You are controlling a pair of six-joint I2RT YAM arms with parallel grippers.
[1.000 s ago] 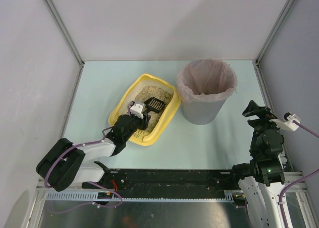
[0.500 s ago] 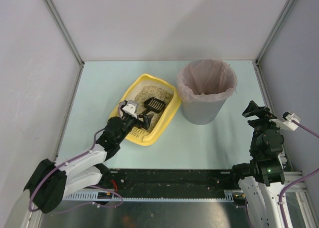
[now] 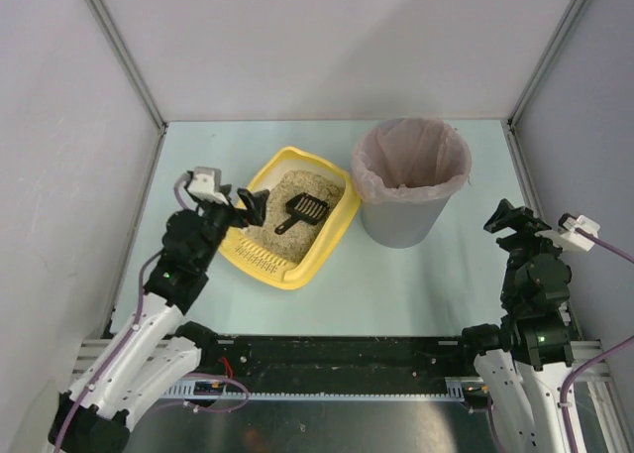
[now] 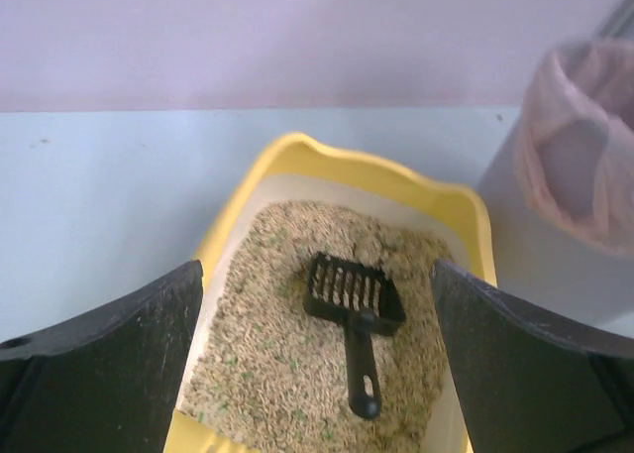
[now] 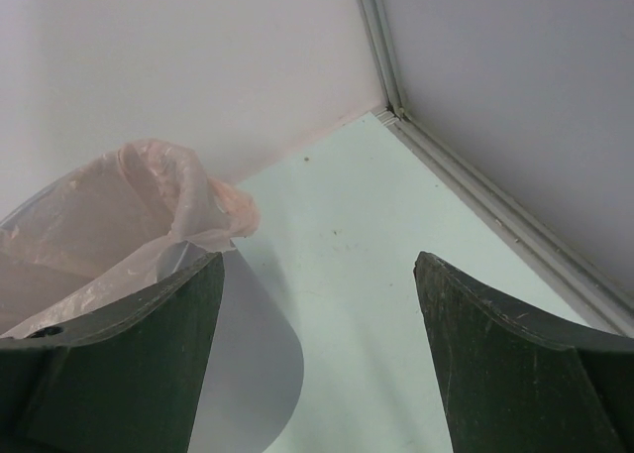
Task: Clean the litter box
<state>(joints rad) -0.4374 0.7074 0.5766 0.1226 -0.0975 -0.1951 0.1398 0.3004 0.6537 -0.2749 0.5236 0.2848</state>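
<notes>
The litter box (image 3: pixel 261 261) is a shallow yellow tray that stands on the pale counter (image 3: pixel 416 284), a little left of the middle and turned at an angle. Its slotted lip is at the near-left end. It is just beside the grey round bin (image 3: pixel 396 227), which has a pinkish liner (image 3: pixel 369 175); I cannot tell if the two touch. Beige granular litter (image 4: pixel 267 354) covers the bottom of the tray. A black slotted scoop (image 3: pixel 302 211) lies flat on the litter, with its head toward the far end and its handle toward the near end.

The left hand (image 3: pixel 248 207) is above the left rim of the tray. Its fingers are spread wide and nothing is between them; in the left wrist view the scoop is seen lower down, apart from both fingers. The right hand (image 3: pixel 503 218) is to the right of the bin, well apart from the tray. It is also open and holds nothing, and it points toward the far right corner.
</notes>
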